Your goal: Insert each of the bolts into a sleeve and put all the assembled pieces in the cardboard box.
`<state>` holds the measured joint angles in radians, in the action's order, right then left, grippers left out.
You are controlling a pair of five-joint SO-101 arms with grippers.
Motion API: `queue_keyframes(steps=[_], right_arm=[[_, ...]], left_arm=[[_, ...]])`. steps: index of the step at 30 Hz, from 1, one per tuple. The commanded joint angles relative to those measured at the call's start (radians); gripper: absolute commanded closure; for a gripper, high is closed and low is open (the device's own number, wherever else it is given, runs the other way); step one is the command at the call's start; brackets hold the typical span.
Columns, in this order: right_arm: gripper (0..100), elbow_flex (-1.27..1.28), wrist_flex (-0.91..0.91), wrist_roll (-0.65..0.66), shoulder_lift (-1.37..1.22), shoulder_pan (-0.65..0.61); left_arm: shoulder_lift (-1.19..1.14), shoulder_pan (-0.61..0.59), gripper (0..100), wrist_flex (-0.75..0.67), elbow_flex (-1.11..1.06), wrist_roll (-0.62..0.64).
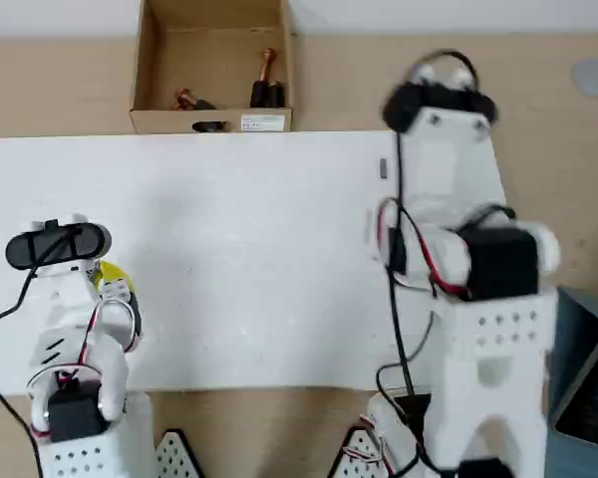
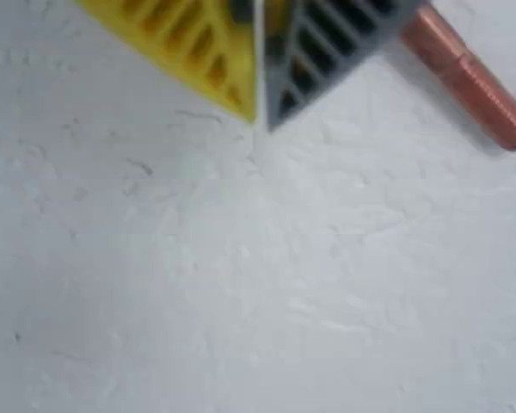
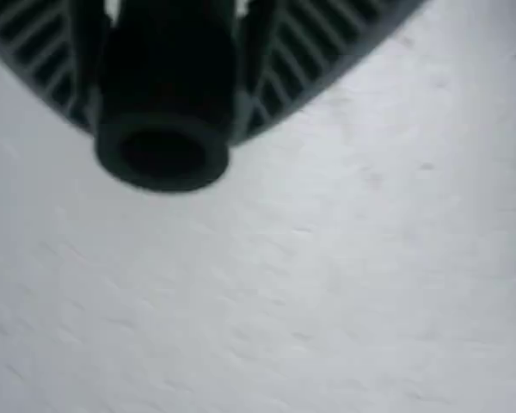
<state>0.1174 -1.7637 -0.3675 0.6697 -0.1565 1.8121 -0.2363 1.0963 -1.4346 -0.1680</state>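
My left gripper [image 2: 260, 119] has one yellow and one grey finger, their tips meeting above the white mat. It is shut on nothing; a copper bolt [image 2: 471, 79] lies on the mat beside the grey finger. In the high view that gripper [image 1: 111, 283] sits at the mat's lower left. My right gripper [image 3: 165, 129] is shut on a black sleeve [image 3: 163, 153], the sleeve's open end facing the camera, just above the mat. The cardboard box [image 1: 138, 80] stands beyond the mat's far edge and holds three assembled pieces [image 1: 267, 85] [image 1: 189, 101].
A white mat [image 1: 239, 259] covers the tan table between the arms. The right arm's body [image 1: 468, 259] stands folded over the mat's right side. A dark grey bin [image 1: 583, 368] sits at the right edge, and a round grey disc [image 1: 596, 76] lies at the far right.
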Motion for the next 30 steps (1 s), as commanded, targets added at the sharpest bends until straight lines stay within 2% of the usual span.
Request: queue_keyframes(steps=[1, 11, 17, 24, 30], right_arm=[[98.9, 0.056, -0.017, 0.011, 0.097, 0.084], [98.9, 0.065, 0.018, 0.009, 0.153, 0.249], [98.9, 0.065, 0.014, 0.009, 0.154, 0.337], [98.9, 0.068, 0.012, 0.009, 0.154, 0.369], [98.9, 0.068, 0.017, 0.009, 0.154, 0.369]], left_arm=[[-0.071, -0.008, 99, 0.063, 0.146, -0.012], [-0.595, -0.011, 100, 0.097, 0.537, -0.006], [-0.88, -0.103, 99, 0.18, 0.776, -0.032], [-1.136, -0.157, 99, 0.313, 0.951, -0.342], [-1.214, -0.152, 99, 0.384, 0.993, -0.723]])
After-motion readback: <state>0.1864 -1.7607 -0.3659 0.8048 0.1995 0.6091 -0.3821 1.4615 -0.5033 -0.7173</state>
